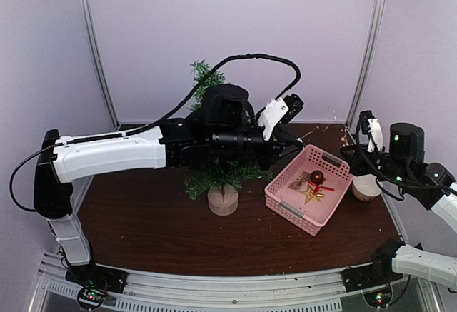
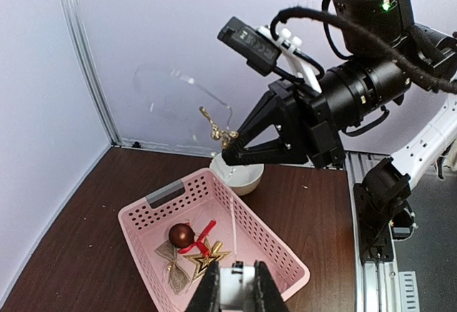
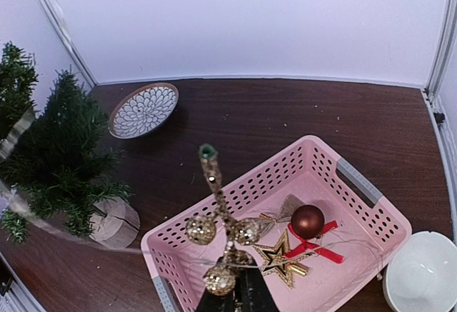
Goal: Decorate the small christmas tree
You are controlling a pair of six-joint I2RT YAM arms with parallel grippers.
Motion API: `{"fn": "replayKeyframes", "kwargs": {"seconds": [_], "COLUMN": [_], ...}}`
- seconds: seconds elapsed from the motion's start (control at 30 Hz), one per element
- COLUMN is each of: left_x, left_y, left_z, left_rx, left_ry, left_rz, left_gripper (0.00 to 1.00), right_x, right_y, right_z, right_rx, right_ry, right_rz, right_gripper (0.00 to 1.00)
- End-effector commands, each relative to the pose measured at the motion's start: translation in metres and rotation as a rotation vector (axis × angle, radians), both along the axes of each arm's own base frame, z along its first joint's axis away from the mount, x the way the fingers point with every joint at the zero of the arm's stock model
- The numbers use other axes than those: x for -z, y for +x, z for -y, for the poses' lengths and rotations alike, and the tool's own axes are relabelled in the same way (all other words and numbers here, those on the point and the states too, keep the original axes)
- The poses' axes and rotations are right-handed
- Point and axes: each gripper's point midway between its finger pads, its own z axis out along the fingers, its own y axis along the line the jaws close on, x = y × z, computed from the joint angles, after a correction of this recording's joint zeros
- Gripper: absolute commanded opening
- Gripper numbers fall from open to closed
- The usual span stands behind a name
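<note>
We pinch a gold bauble sprig (image 3: 218, 205) in the right gripper (image 3: 232, 290) over the pink basket (image 3: 357, 183). The left gripper (image 2: 232, 283) stands narrow, and we cannot tell if it holds anything. Next, we judge, the sprig needs hooking onto the small christmas tree (image 3: 64, 155) just beside the basket.

Bright, even diffuse light, shadows soft and faint; wrist views bow at the edges, nearest foreground slightly blurred

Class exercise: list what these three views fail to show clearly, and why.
- Top view: middle of the small christmas tree, hidden behind the left arm.
- Right wrist view: the white bowl, cut by the corner.
- Left wrist view: whether the left fingers hold anything; the bottom edge cuts them.
</note>
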Motion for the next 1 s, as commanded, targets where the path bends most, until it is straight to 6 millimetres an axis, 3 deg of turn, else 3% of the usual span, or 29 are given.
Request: {"fn": "replayKeyframes", "kwargs": {"seconds": [0.0,0.2,0.33,0.4,0.47,0.73,0.97], "left_x": [-0.031,-0.041,-0.038,-0.034,-0.032,-0.045,-0.09], "left_y": [0.005,0.007,0.006,0.007,0.009,0.009,0.014], "left_z": [-0.009,-0.007,0.0,0.004,0.006,0.003,-0.016], "left_rx": [-0.037,-0.045,-0.019,-0.014,-0.014,-0.027,-0.099], "left_ry": [-0.065,-0.08,-0.059,-0.047,-0.043,-0.065,-0.106], "left_rz": [0.048,0.056,0.073,0.071,0.069,0.084,0.129], "left_gripper": [0.0,0.0,0.0,0.0,0.0,0.0,0.0], "right_x": [0.007,0.036,0.043,0.041,0.037,0.025,-0.004], "right_y": [0.005,0.012,0.019,0.021,0.023,0.014,-0.026], "right_z": [0.015,0.01,-0.003,-0.008,-0.01,-0.019,-0.066], "right_rx": [0.077,0.062,0.016,-0.001,-0.01,-0.089,-0.447], "right_ry": [0.004,-0.008,0.022,0.04,0.05,0.069,0.18], "right_rz": [-0.019,-0.117,-0.154,-0.149,-0.138,-0.104,-0.03], "right_gripper": [0.06,0.11,0.39,0.58,0.63,0.69,0.71]}}
